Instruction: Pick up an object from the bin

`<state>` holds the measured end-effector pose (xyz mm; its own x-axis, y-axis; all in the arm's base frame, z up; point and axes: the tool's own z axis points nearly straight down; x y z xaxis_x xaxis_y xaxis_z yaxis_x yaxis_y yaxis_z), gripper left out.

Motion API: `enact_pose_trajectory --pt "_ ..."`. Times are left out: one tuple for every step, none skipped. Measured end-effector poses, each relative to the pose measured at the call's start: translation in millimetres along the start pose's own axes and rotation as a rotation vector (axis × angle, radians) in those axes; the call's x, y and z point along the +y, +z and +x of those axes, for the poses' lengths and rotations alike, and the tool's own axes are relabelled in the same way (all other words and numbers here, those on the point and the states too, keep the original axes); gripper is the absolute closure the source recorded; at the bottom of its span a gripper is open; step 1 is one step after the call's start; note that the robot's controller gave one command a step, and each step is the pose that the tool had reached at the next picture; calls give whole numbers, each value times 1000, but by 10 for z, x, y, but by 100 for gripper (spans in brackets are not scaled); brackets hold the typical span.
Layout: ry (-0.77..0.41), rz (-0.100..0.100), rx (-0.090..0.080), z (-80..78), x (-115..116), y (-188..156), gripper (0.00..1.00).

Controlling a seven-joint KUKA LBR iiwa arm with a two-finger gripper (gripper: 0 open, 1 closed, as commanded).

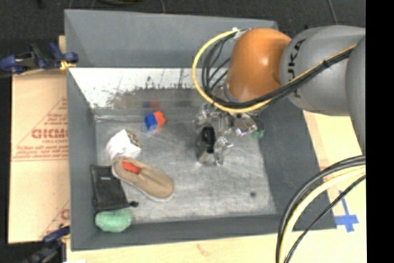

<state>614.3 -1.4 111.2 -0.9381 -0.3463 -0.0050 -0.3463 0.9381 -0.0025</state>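
Black and oblong, a small thing (207, 138) sits right at the tool (214, 143), a little right of the middle of the bin (184, 40) floor. It is so close against the metal parts that I cannot tell whether it is gripped or merely beside them. Whether the tool is apart or together I cannot tell either. The arm's orange cover (255, 64) and looped cables (203, 71) hang just above it, coming in from the bin's right edge.

Left of the tool and nearer the back wall lies a blue and orange block (154, 120), well apart from it. Further toward the left wall is a crumpled white piece (123, 145). Just beside that, a tan shoe (144, 177) lies slanted across the floor, with a red bit (130, 166) on its upper end. A flat black pouch (108, 186) rests against the left wall, touching the shoe. A green lump (114, 220) fills the bin's lower left corner as the camera sees it.
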Motion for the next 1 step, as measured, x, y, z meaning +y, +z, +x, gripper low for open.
enact_pose_trajectory --pt "15 1 -34 -186 -91 226 100"
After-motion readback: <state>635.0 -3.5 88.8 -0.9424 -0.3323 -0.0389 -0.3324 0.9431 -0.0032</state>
